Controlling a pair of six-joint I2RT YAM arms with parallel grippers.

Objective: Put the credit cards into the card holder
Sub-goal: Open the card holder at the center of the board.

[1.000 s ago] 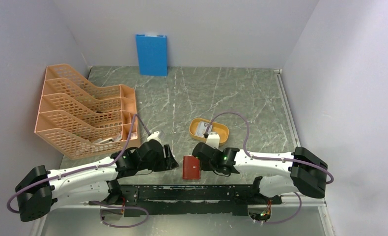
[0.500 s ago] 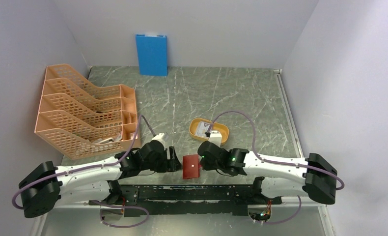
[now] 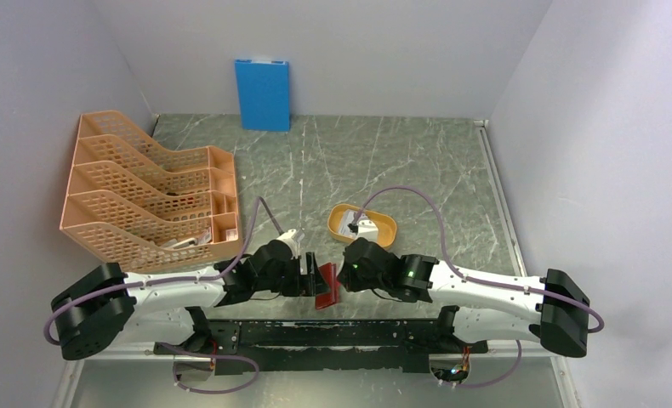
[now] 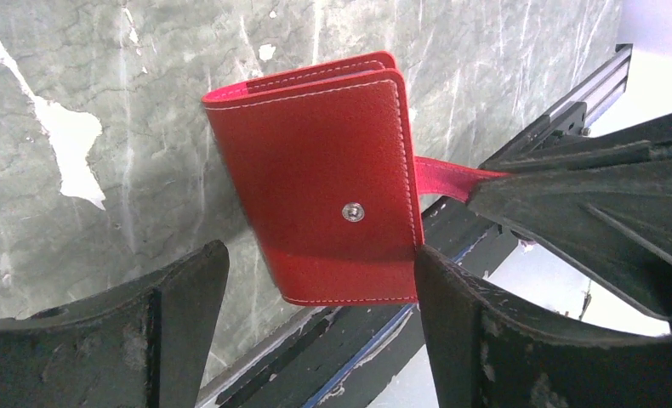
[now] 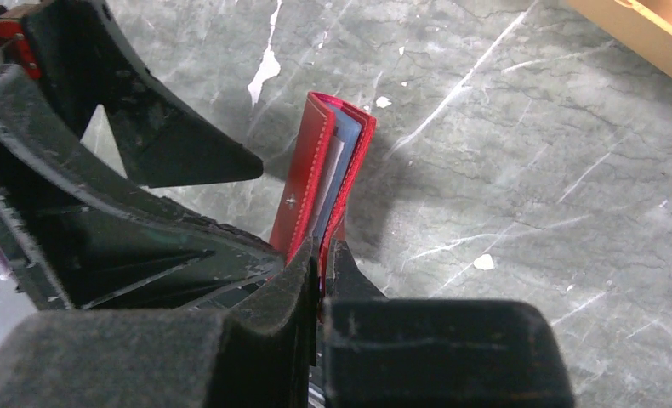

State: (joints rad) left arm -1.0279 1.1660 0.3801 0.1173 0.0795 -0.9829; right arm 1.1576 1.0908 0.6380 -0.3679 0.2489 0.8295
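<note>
The card holder [image 4: 333, 187] is gripped by its red snap tab [image 4: 447, 174], which our right pincer [image 5: 320, 255] squeezes with its jaws pressed almost fully together. The strap runs taut from the fingertips to the folded red body. Our left pincer [image 4: 316, 263] faces it from the other side with its jaws spread wide. One finger sits on each side of the card holder, and we see a gap at the left finger. At the right finger we cannot tell whether it touches.

The card holder stands on edge and is slightly parted along its top. The silver snap stud faces our left wrist camera. From the right wrist view, a pale-blue card [image 5: 343, 166] shows inside the fold. We cannot tell whether the lower edge rests on the table [image 3: 384, 161] or hangs just above it. It sits close to the black rail [image 3: 316, 327] at the near edge.

Behind the right pincer lies a yellow-orange oval tray [image 3: 388, 223] with a white card [image 3: 347, 223] in it. To the left stands an orange mesh file rack [image 3: 145, 195]. A blue board [image 3: 263, 93] leans upright against the back wall.
</note>
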